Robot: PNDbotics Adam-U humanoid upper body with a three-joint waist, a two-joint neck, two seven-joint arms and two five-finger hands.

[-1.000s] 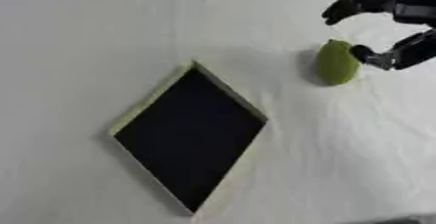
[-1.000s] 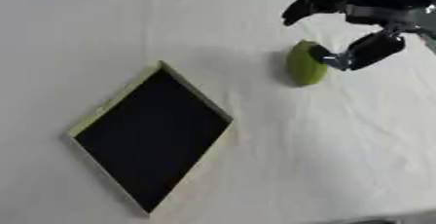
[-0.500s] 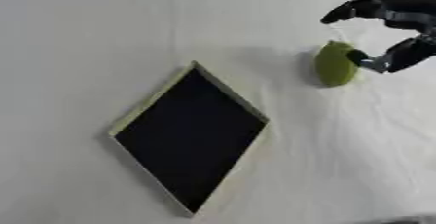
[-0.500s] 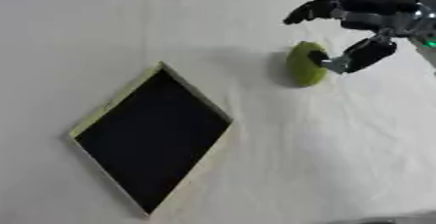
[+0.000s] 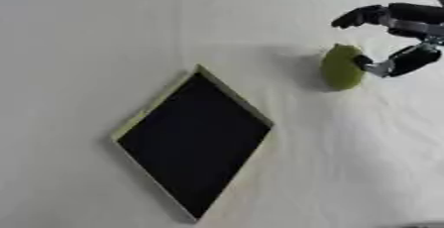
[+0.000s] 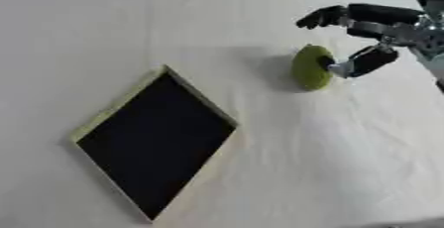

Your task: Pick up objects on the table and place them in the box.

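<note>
Table [image 5: 104,33]: white cloth cover. Box [image 5: 193,143]: shallow, dark inside, pale rim, set diamond-wise at centre-left. Green fruit [image 6: 311,68]: on the cloth at 2 o'clock from the box, apart from it. Right hand [image 6: 374,28]: fingers spread above the fruit, thumb over its right side, not closed round it.

Both eyes look steeply down from the head onto the bench [image 5: 104,33], fairly near. They share almost everything: the box [image 5: 193,142] sits mid-frame in the left eye, shifted toward lower left in the right.
</note>
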